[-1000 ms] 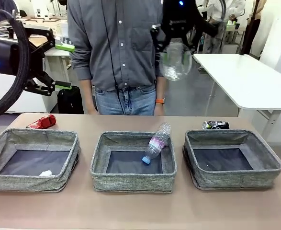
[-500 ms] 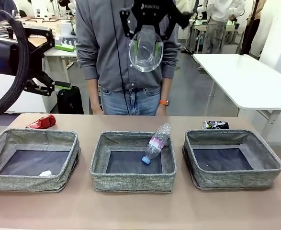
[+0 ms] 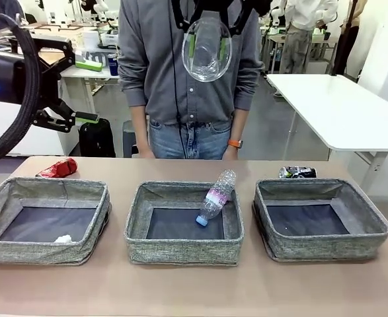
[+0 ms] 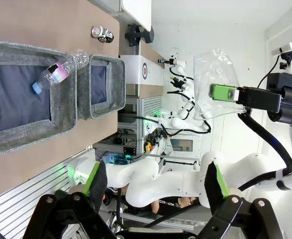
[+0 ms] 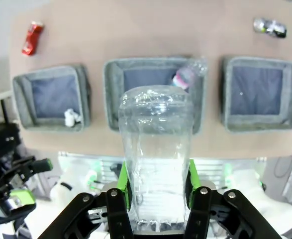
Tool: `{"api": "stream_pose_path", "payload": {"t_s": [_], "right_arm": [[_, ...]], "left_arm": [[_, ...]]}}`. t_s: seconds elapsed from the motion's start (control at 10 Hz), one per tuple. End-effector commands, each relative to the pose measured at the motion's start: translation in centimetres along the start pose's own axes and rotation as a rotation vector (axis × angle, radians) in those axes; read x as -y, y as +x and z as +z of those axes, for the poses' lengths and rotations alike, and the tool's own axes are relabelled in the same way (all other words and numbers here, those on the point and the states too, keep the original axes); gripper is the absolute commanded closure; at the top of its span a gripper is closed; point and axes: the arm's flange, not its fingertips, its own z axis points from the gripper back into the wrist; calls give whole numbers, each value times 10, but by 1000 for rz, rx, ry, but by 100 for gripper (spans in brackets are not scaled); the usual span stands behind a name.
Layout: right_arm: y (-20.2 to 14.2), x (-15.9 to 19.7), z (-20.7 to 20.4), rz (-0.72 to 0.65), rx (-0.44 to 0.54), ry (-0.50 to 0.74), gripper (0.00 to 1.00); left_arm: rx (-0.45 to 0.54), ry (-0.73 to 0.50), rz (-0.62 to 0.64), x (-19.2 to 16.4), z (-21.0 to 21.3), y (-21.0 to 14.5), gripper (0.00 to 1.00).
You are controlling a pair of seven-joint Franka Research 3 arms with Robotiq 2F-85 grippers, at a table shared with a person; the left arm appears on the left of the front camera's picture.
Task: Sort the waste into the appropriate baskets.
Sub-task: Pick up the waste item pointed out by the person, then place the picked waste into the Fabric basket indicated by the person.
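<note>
Step in hand: cup transfer. The right gripper (image 3: 207, 45) is clamped on the clear plastic cup (image 3: 207, 66), green pads on opposite sides of its wall. It holds the cup high, roughly above the middle basket (image 3: 184, 249), and the right wrist view looks down past the cup at that bin.

The clear plastic bottle (image 3: 215, 197) lies in the middle basket, so the cup probably belongs there too. Next move calls for a straight descent and a low release, or the light cup may bounce out. The bottle leans on the far right rim, cap down. The near left floor is free, so aim there.

The left gripper (image 4: 155, 181) hangs high at the left, jaws wide apart, nothing between them.

The paper ball (image 3: 63, 239) sits in the left basket (image 3: 45, 252). The red can (image 3: 58, 168) lies on the table just beyond it. The dark can (image 3: 297, 172) lies just beyond the right basket (image 3: 319, 248). Both cans are unsorted.

A person (image 3: 187, 99) stands at the far edge behind the cup, probably clear of the drop path.
</note>
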Motion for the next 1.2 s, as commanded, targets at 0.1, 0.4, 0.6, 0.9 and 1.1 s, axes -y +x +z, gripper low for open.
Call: {"api": "stream_pose_path", "payload": {"t_s": [0.1, 0.4, 0.6, 0.9, 1.1], "right_arm": [[-1, -1, -2, 4, -1, -3, 50], [-1, -1, -2, 4, -1, -3, 50], [-1, -1, -2, 4, -1, -3, 50], [-1, -1, -2, 4, -1, -3, 50], [-1, -1, -2, 4, -1, -3, 50]], "left_arm": [[-2, -4, 9, 1, 0, -1, 0], [-2, -4, 9, 1, 0, -1, 0], [-2, -4, 9, 1, 0, -1, 0], [-2, -4, 9, 1, 0, -1, 0], [-2, -4, 9, 1, 0, -1, 0]]}}
